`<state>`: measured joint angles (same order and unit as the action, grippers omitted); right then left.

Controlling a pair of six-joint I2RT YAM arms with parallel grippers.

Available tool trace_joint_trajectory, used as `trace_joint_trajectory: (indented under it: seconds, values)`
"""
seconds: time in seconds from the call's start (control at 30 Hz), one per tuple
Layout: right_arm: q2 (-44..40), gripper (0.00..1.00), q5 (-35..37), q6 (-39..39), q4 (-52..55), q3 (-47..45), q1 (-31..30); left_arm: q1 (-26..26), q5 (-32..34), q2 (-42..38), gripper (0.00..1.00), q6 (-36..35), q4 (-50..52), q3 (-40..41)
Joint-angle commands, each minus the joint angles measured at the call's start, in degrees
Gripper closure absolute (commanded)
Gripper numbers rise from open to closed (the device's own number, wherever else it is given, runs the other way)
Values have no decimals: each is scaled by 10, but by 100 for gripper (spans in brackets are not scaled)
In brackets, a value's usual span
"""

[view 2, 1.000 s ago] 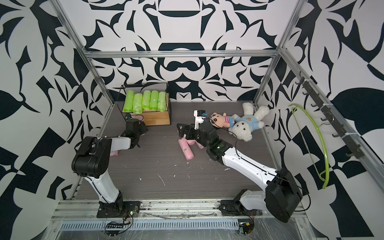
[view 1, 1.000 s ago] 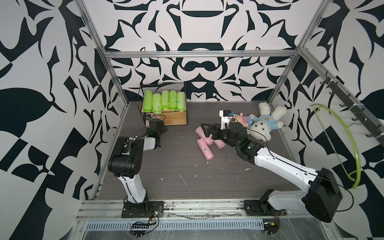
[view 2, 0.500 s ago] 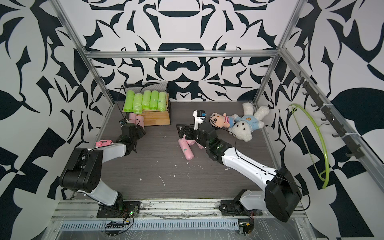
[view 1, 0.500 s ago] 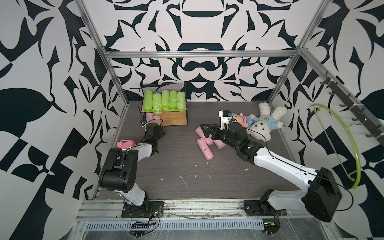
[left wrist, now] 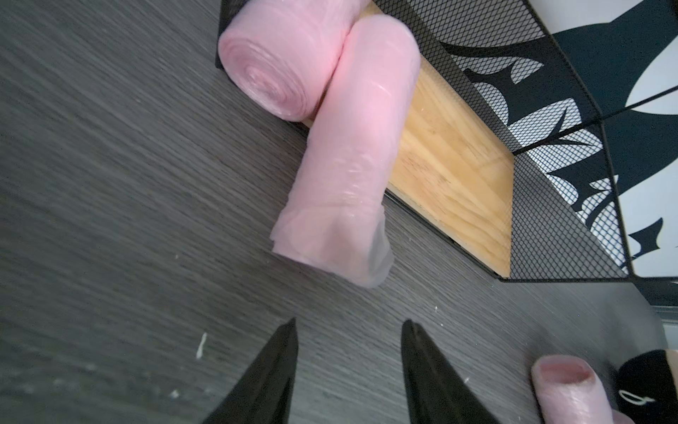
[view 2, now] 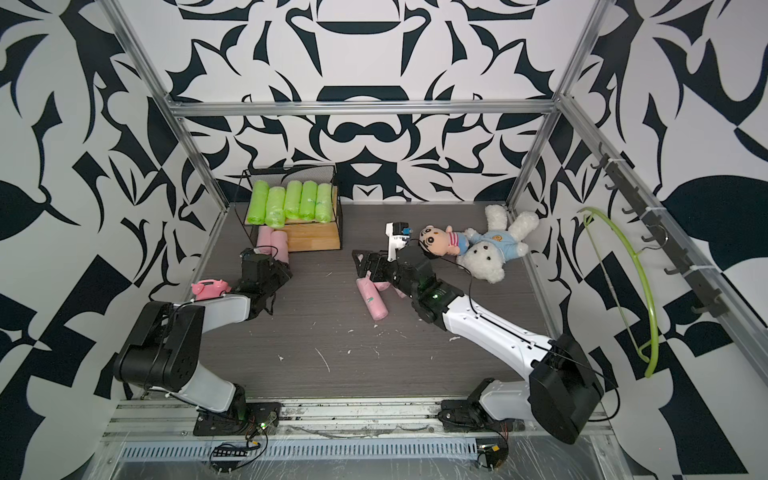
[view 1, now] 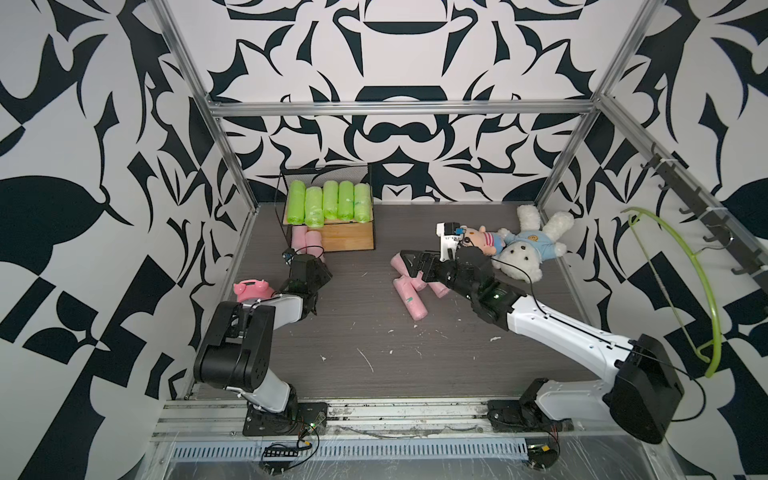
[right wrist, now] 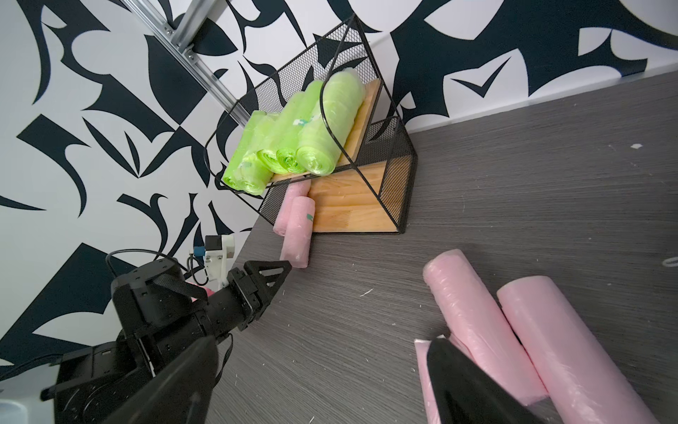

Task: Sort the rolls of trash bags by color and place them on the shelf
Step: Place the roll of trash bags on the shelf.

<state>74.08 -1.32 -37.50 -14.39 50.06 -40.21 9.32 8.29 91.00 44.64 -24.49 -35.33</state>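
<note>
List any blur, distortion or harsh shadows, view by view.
Left wrist view: table grain smeared, pink roll sharper. Right wrist view: right gripper soft and dark, shelf sharp. Both top views: wide-angle splay of the frame posts, even light, faint shadows.

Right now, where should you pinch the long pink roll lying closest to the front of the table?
I'd pinch that pink roll around its middle, coming straight down and squeezing across its short width. It lies flat on the table with both long sides bare there, but its far end crowds against other pink rolls.
</note>
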Motion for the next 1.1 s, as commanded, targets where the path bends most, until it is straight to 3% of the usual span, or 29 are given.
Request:
trace_joint_trajectory:
  seconds: [0.0,0.43,1.07]
  values:
    - [-10,5,-3,-3,-19,0,-3,-3,-5,26,52,11,-26,-16]
    - [-11,5,1,2,5,7,-3,-23,12,89,59,8,-51,-58]
    - [-32,6,19,5,27,-25,-4,-44,-17,136,61,23,-67,-116]
